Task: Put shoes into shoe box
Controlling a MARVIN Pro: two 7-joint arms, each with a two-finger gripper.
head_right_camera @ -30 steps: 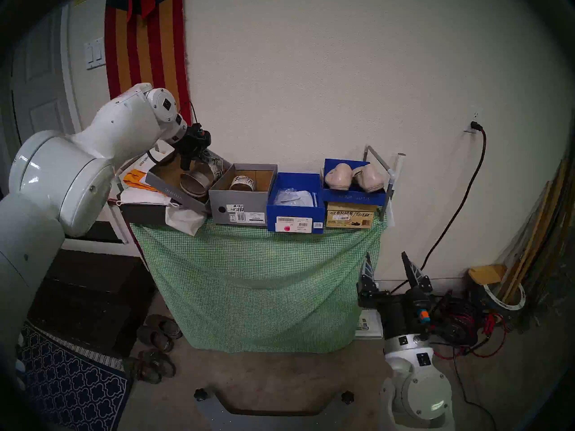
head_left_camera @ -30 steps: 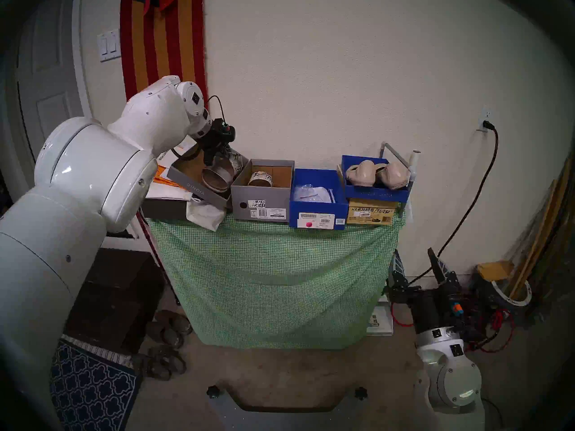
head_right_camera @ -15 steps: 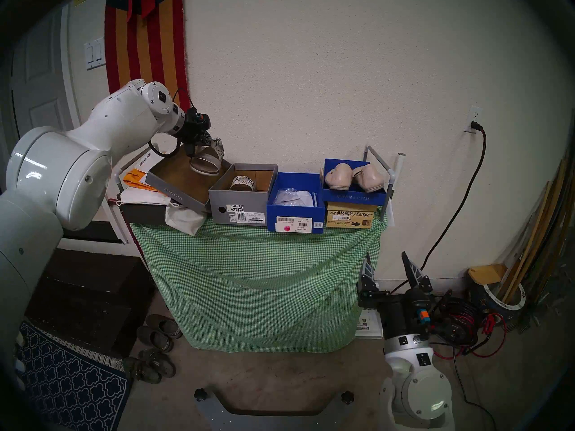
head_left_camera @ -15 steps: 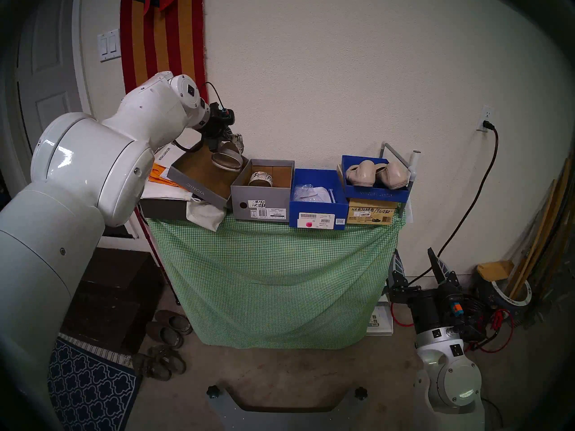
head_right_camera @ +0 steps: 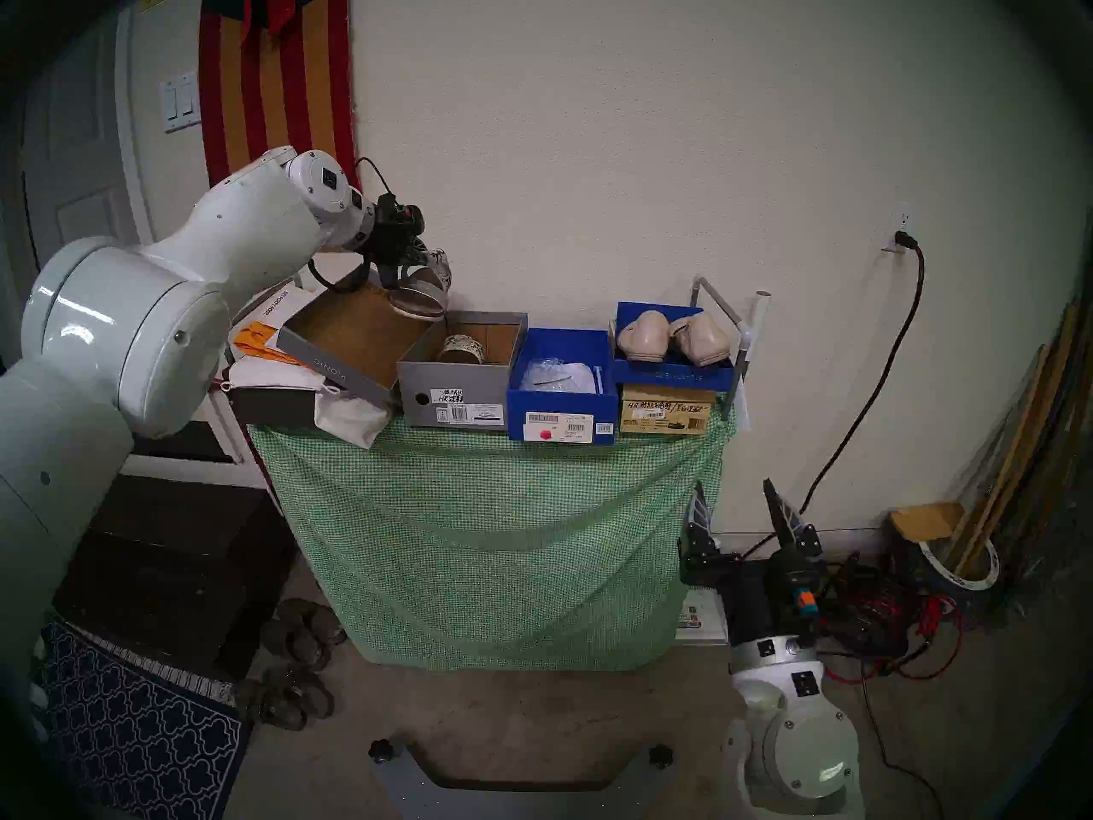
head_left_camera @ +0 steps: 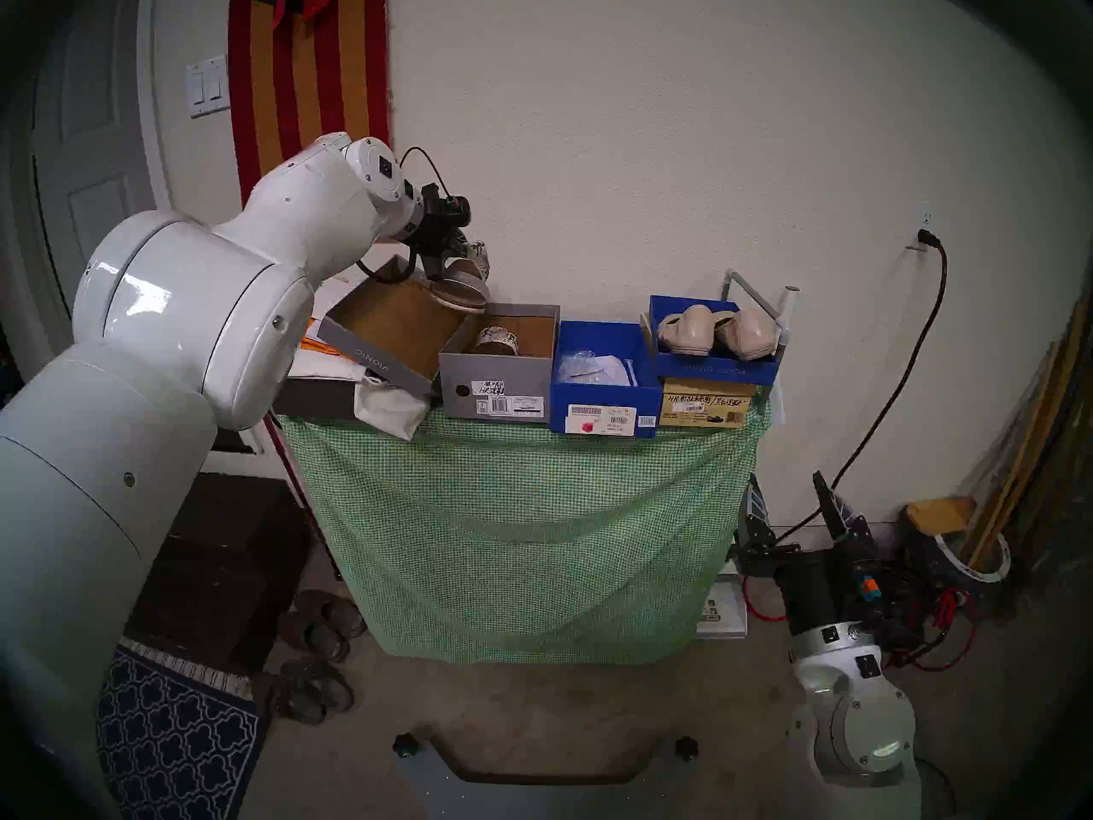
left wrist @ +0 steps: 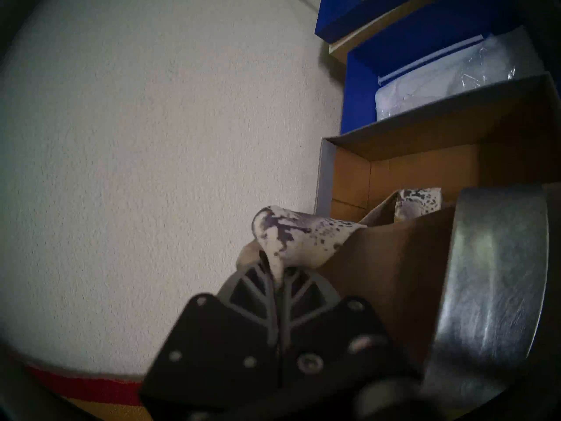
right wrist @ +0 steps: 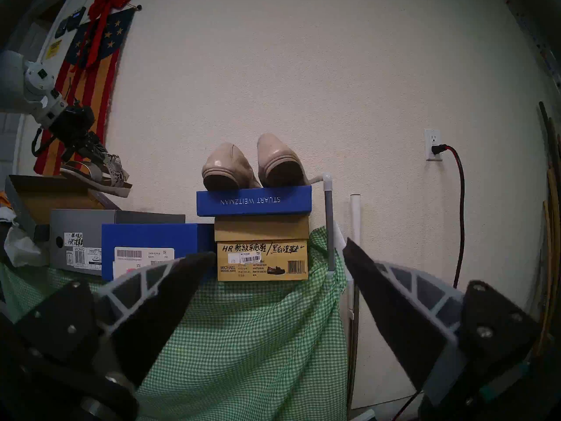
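Observation:
My left gripper (head_left_camera: 440,256) is shut on the snake-print strap (left wrist: 291,241) of a cork-soled sandal (head_left_camera: 464,283). The sandal hangs in the air over the left rim of the open grey shoe box (head_left_camera: 497,387). Its metallic strap (left wrist: 491,274) fills the right of the left wrist view. A matching sandal (head_left_camera: 497,339) lies inside that box. Two beige ballet flats (head_left_camera: 718,330) rest on an upturned blue lid (right wrist: 255,200) at the table's right end. My right gripper (head_left_camera: 786,480) stands open and empty, low beside the table's right corner.
A tilted grey lid (head_left_camera: 378,351) leans left of the grey box. An open blue box (head_left_camera: 603,398) holds plastic wrapping. A tan box (head_left_camera: 707,407) sits under the blue lid. Green checked cloth (head_left_camera: 520,523) drapes the table. Grey-brown slip-ons (head_left_camera: 319,623) lie on the floor.
My left gripper has lifted the sandal out of the tilted grey lid and carried it up and to the right, toward the grey box. The right arm has not moved.

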